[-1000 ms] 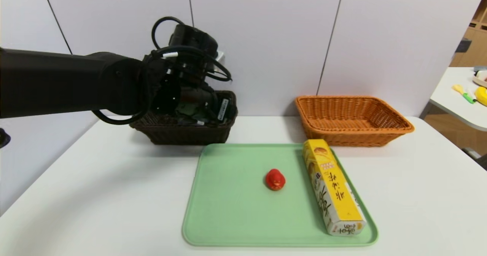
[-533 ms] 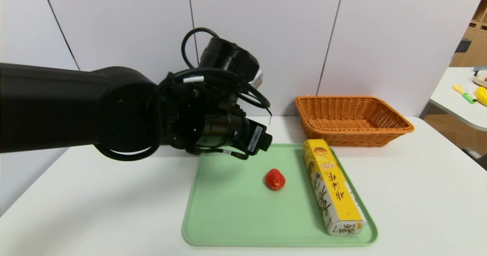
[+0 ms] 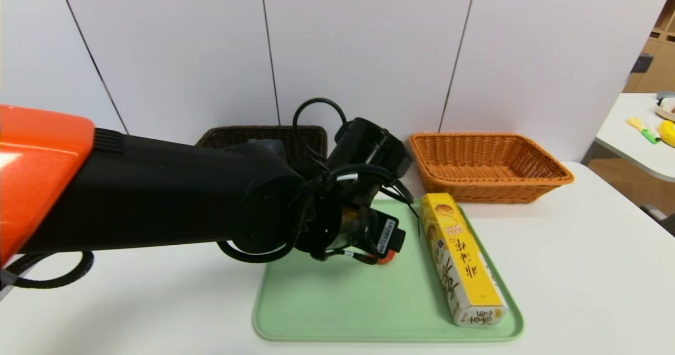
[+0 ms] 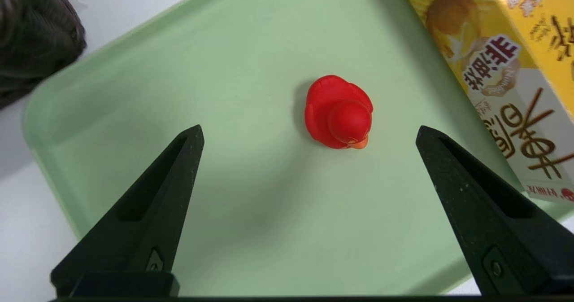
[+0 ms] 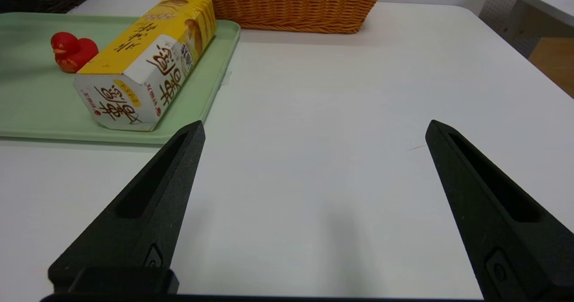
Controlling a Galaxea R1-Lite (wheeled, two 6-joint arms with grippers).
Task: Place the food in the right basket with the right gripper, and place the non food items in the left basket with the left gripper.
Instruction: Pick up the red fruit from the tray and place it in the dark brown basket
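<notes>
The left gripper [image 4: 309, 131], jaws wide and empty, had swung from the dark brown wicker basket [image 3: 211, 137] to above the one red toy duck [image 4: 338, 113], beside one yellow carton [image 3: 464, 260] on one green tray [image 3: 337, 302].

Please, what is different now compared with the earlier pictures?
The left gripper moved from over the dark basket toward the robot, rightward, and is now above the red duck, open. Nothing was grasped. The duck, yellow carton and orange basket stayed put.
</notes>
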